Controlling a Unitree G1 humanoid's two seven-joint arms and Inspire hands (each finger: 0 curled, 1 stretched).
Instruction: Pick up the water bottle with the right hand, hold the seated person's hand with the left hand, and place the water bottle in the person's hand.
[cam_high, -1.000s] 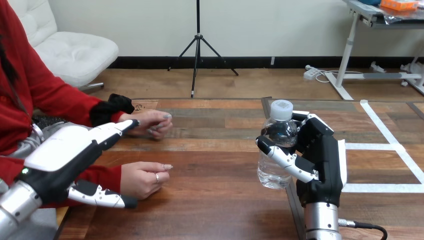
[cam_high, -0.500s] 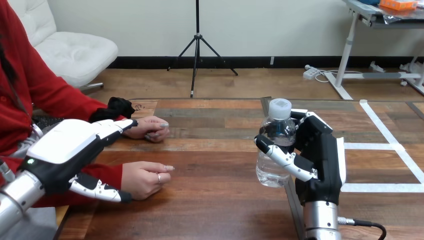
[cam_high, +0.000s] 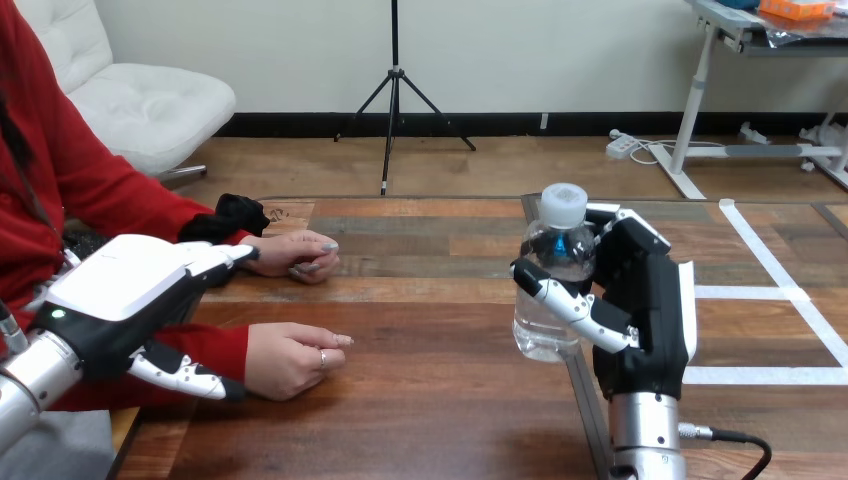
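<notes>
One bottle (cam_high: 553, 285), upright, cap up, clasped by fingers (cam_high: 608, 222) of right hand (cam_high: 648, 310); left hand (cam_high: 120, 295) slack beside person's hand (cam_high: 290, 358).

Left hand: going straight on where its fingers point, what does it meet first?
Likely the person's farther hand, resting on the table just beyond the fingers of the left hand; depth is unclear, so it may pass over.
</notes>
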